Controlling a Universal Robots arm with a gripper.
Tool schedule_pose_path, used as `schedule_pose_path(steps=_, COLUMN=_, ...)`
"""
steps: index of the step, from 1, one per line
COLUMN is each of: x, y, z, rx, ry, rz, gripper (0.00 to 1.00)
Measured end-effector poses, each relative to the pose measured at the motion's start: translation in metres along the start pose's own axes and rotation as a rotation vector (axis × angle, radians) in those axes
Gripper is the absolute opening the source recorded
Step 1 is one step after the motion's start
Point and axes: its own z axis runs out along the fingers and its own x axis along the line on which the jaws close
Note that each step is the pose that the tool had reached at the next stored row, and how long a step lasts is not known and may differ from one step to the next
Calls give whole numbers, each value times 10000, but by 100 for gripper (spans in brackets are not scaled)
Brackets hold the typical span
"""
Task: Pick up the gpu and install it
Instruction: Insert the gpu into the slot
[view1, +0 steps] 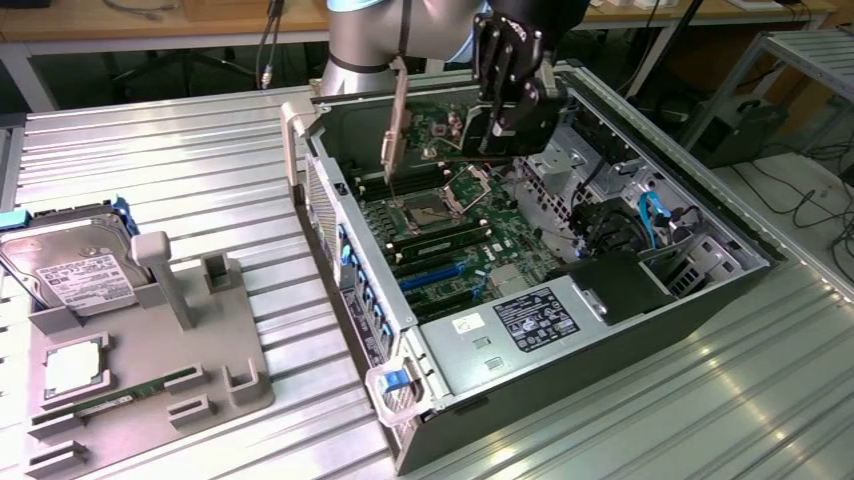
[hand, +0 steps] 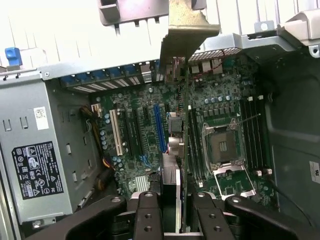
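Observation:
My gripper (view1: 509, 122) is shut on the gpu (view1: 438, 128) and holds it on edge above the open computer case (view1: 350, 300). The card's green board faces the exterior camera. Its pale metal bracket (view1: 395, 120) hangs at the end toward the exterior view's left, over the case's rear wall. In the wrist view the gpu (hand: 179, 150) shows edge-on between the black fingers (hand: 149, 216), with its bracket (hand: 186, 30) at the far end. Below it lies the motherboard (hand: 145, 135) with its blue and white expansion slots (hand: 159, 127).
A grey fixture tray (view1: 200, 350) on the ribbed metal table at the exterior view's left carries a silver hard drive (view1: 70, 265), a memory stick (view1: 123, 395) and a square chip (view1: 74, 367). Inside the case are the power supply (view1: 534, 320), the CPU socket (hand: 221, 146) and cables (view1: 651, 215).

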Motion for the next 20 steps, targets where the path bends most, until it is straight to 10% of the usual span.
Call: schedule_pose_path(steps=20, x=-23, y=3, z=24, rx=35, ry=81, rz=-2042, gripper=28)
